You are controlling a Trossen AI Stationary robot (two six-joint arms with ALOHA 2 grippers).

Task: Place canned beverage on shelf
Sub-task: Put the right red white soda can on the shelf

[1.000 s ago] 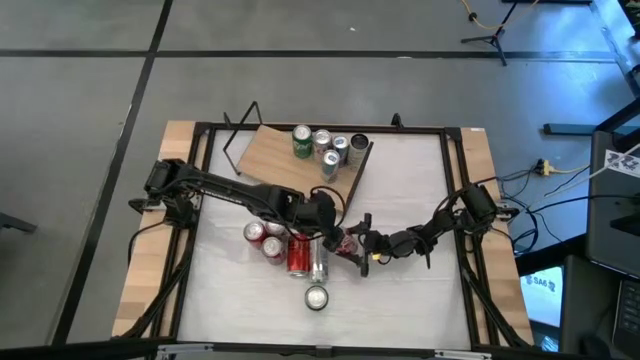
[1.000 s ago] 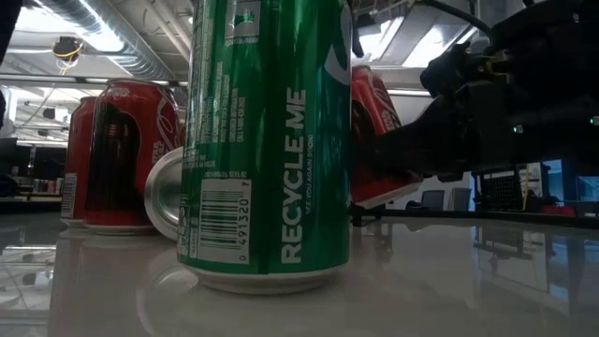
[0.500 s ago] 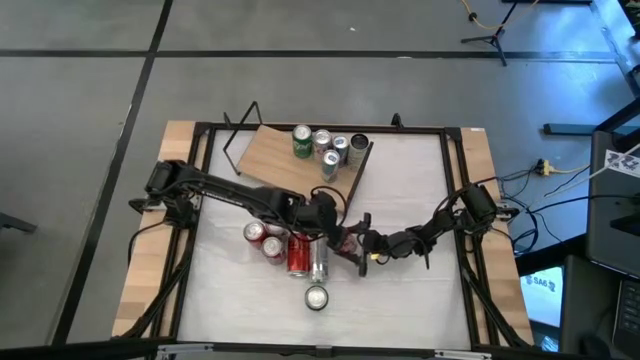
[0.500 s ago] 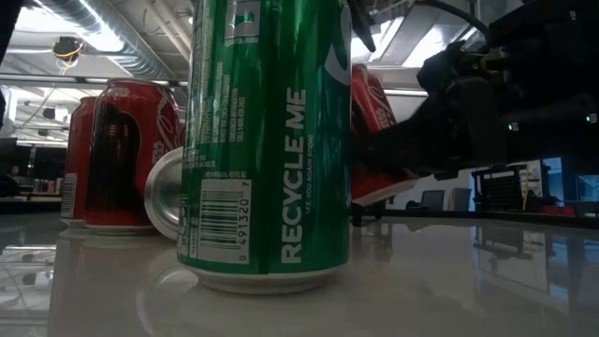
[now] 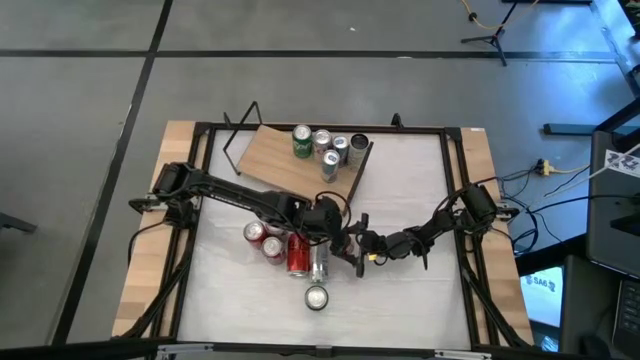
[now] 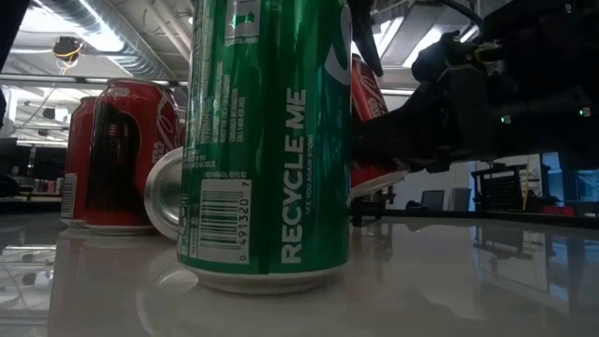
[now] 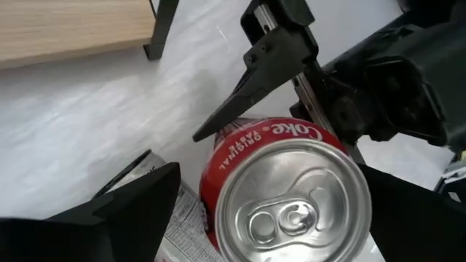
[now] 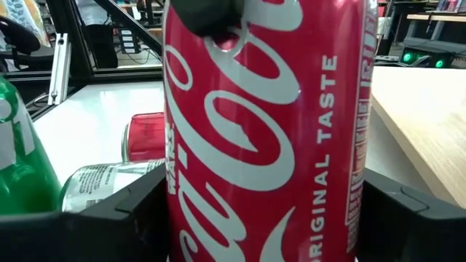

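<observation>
— Where is the red Coke can (image 7: pixel 287 193) found?

— In the air above the middle of the table (image 5: pixel 400 300), it is seen between the fingers of both claws. The right claw (image 5: pixel 352 247) is clamped on its sides; the left claw (image 5: pixel 335 228) is spread wide around it.

— And the shelf (image 5: pixel 290 160)?

— It is set at the table's far side, well apart, with five cans (image 5: pixel 328 144) on it.

We can read "RECYCLE ME" running up the side of the green can (image 6: pixel 267 140), plus a barcode with "491320" under it. The red can (image 7: pixel 284 193) says "Coke" and "ORIGINAL" near its rim, and up close its side shows "ORIGINAL TASTE" next to the big white script logo.
</observation>
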